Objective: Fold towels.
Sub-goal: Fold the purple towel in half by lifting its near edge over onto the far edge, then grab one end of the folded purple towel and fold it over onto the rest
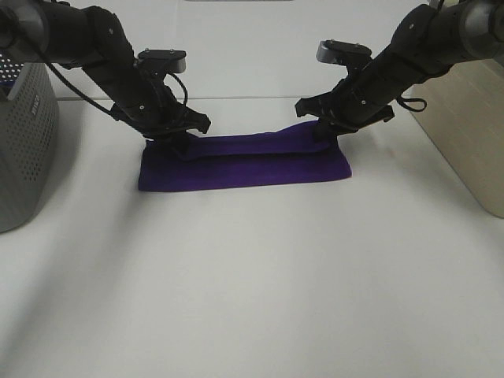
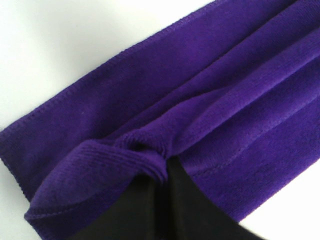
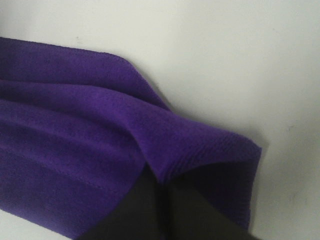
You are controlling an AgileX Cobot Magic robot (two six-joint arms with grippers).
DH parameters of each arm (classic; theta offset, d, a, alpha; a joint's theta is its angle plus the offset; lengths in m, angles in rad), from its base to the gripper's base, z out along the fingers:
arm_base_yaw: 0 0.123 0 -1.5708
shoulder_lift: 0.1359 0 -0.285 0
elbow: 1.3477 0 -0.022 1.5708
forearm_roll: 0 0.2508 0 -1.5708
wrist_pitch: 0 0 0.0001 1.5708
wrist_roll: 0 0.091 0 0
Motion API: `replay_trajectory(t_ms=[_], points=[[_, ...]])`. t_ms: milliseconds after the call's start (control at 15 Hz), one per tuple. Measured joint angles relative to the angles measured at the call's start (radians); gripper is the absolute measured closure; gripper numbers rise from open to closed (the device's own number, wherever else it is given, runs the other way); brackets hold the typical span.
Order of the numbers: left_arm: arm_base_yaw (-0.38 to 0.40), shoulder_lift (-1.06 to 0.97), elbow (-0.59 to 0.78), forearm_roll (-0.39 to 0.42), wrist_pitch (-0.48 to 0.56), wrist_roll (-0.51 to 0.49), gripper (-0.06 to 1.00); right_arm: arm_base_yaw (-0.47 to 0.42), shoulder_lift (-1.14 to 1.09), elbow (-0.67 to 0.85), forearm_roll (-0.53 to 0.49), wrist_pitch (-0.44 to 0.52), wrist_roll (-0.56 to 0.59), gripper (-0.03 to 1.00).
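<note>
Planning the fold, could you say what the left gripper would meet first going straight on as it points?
The purple towel that the left gripper pinches, then probably the table beneath.

I am looking at 2 matte black arms. The left arm [image 1: 102, 47] is made of bulky, rounded links, with a thin dark cable [image 1: 79, 83] trailing behind it. Just above the left gripper [image 1: 179, 146] sits a flat black camera housing [image 1: 161, 56]. The right arm [image 1: 425, 43] matches it, with a small cable loop [image 1: 409, 101] behind its wrist and a black housing [image 1: 343, 50] above the right gripper [image 1: 324, 134]. Seen close up, the left fingers [image 2: 135, 215] and right fingers [image 3: 135, 215] are plain, smooth black wedges.
</note>
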Motion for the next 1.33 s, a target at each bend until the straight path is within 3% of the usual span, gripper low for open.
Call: replay_trajectory(t_ms=[200,333,467,600,867,1067,1333], points=[[0.000,0.003,-0.001,0.003,0.031,-0.001,0.85,0.000,0.003,-0.001,0.022,0.006,0.000,0.87],[0.000,0.003,-0.004,0.033,0.055,-0.028,0.64,0.000,0.003,-0.001,0.045,0.036,0.000,0.60],[0.000,0.004,-0.018,0.078,0.071,-0.076,0.35,0.000,0.003,-0.001,0.052,0.074,0.000,0.32],[0.000,0.005,-0.082,0.126,0.158,-0.126,0.18,0.000,-0.014,-0.001,0.051,0.105,0.000,0.21],[0.017,0.005,-0.241,0.196,0.417,-0.197,0.15,0.000,-0.138,-0.001,0.019,0.217,0.028,0.18],[0.107,0.032,-0.248,0.102,0.487,-0.182,0.15,0.000,-0.190,-0.001,-0.032,0.321,0.083,0.18],[0.197,0.102,-0.248,-0.085,0.501,-0.099,0.15,0.000,-0.249,-0.001,-0.040,0.374,0.100,0.18]])
